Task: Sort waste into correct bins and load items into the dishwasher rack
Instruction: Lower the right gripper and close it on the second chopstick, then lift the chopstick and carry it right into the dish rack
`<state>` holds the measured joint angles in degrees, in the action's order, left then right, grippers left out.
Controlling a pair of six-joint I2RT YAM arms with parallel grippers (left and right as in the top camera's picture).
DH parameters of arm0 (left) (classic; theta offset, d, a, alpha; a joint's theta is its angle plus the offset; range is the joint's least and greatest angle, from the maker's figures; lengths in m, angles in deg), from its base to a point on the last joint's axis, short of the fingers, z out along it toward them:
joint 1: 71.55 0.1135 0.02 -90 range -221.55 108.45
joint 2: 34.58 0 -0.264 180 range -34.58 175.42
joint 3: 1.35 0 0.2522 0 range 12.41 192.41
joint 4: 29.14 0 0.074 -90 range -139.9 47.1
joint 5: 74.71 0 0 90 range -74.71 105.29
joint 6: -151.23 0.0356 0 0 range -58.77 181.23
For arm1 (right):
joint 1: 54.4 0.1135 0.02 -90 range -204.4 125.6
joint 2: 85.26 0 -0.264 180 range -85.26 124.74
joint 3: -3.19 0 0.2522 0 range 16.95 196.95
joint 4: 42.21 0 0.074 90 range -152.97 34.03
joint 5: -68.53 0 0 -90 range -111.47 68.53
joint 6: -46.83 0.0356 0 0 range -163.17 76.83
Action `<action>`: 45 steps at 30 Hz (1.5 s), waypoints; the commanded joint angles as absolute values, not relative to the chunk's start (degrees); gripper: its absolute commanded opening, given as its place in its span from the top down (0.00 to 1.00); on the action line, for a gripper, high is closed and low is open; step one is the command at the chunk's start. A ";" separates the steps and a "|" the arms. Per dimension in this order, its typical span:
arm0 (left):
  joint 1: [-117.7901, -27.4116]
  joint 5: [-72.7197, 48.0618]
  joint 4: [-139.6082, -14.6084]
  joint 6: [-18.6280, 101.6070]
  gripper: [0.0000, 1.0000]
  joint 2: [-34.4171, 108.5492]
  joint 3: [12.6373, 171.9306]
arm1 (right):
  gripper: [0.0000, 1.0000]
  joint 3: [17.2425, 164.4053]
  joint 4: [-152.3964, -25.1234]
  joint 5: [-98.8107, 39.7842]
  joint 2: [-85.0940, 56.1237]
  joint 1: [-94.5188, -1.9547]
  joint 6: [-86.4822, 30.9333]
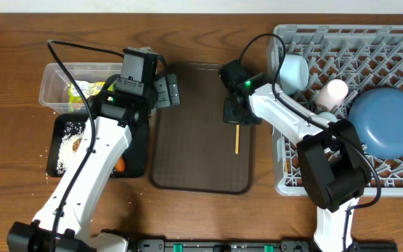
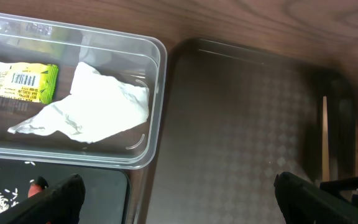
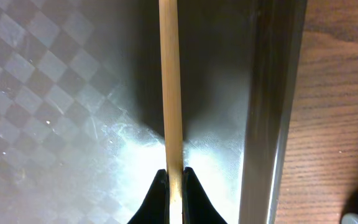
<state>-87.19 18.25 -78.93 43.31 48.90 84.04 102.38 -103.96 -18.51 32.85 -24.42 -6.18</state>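
Observation:
My right gripper (image 1: 235,115) (image 3: 174,182) is shut on the middle of a thin wooden chopstick (image 3: 169,81), which lies along the right side of the dark brown serving tray (image 1: 194,140). Over that tray's left edge, my left gripper (image 1: 165,91) (image 2: 179,202) hangs wide open and empty. The clear tub (image 2: 157,62) holds the yellow-green wrapper (image 2: 27,84) and the white napkin (image 2: 98,106). The black tray (image 1: 137,150) holds rice (image 1: 68,143) and an orange carrot stick (image 1: 120,166). In the grey rack (image 1: 369,42) sit the blue plate (image 1: 387,122), a pink cup (image 1: 333,92) and the white bowl (image 1: 294,70).
The serving tray's raised rim (image 3: 272,93) runs just right of the chopstick, with bare wooden table (image 3: 340,124) beyond it. The rack stands close to the tray's right edge. A few rice grains lie on the table left of the black tray.

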 commanded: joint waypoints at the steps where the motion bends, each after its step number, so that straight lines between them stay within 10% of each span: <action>1: -87.28 18.29 -79.15 44.04 0.02 49.01 84.52 | 0.99 102.03 -104.94 -18.51 30.81 -24.34 -7.12; 45: -87.28 18.29 -79.15 44.06 0.02 49.01 84.52 | 0.98 101.92 -133.29 -18.20 8.72 -34.89 -17.59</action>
<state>-87.19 18.25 -78.93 43.31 48.90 84.02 102.22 -132.29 -18.66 9.85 -33.76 -15.40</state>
